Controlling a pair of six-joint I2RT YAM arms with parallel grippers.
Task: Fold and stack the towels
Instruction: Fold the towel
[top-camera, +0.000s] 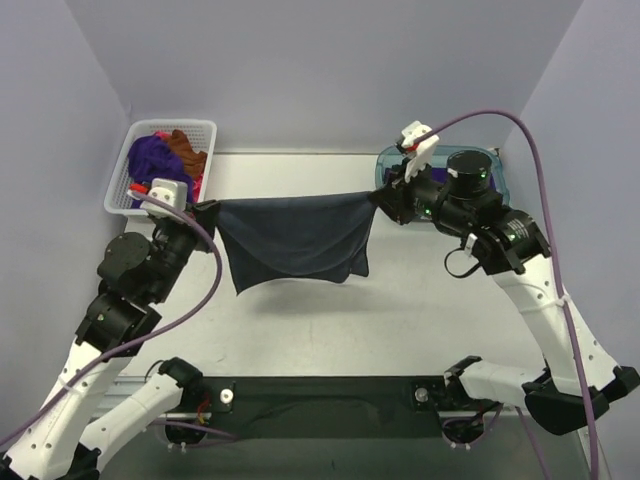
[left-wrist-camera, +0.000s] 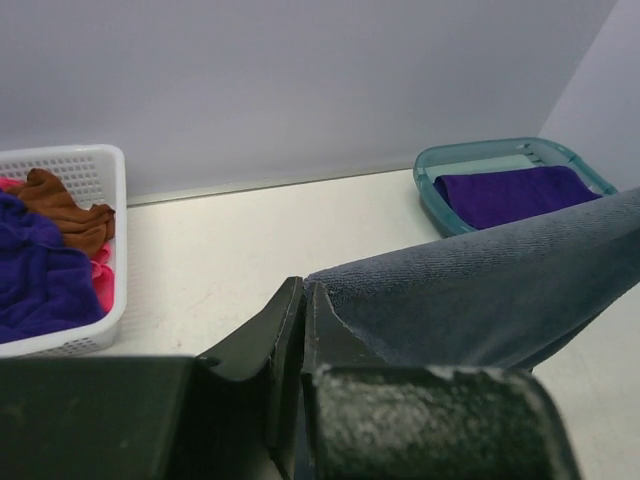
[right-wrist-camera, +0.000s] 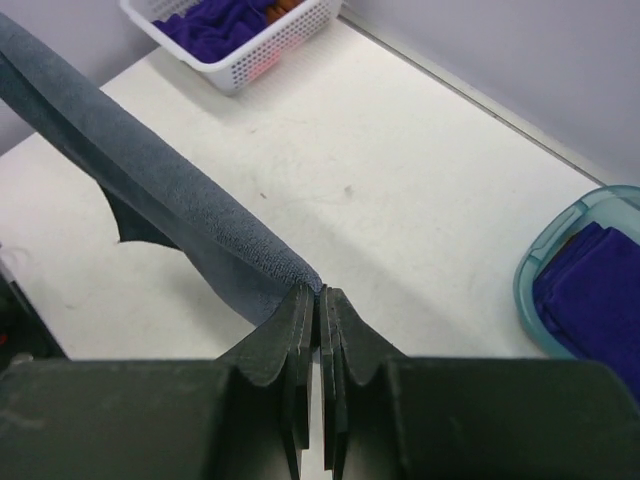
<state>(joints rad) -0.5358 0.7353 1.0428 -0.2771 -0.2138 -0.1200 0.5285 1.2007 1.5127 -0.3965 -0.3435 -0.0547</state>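
My left gripper (left-wrist-camera: 303, 295) and right gripper (right-wrist-camera: 320, 295) pinch the unfolded slate blue-grey cloth towel (top-camera: 295, 240) aloft by its corners. One folded purple towel (left-wrist-camera: 510, 193) lies in the teal translucent tub (left-wrist-camera: 470, 152). Crumpled towels (top-camera: 155, 155) wait in the white lattice basket (left-wrist-camera: 75, 160).

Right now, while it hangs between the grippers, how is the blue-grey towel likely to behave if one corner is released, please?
Probably floppy: the blue-grey towel sags between the left gripper and right gripper, its lower edge hanging unevenly. Likely light, since two pinched corners carry it. A released side would probably drop and crumple.
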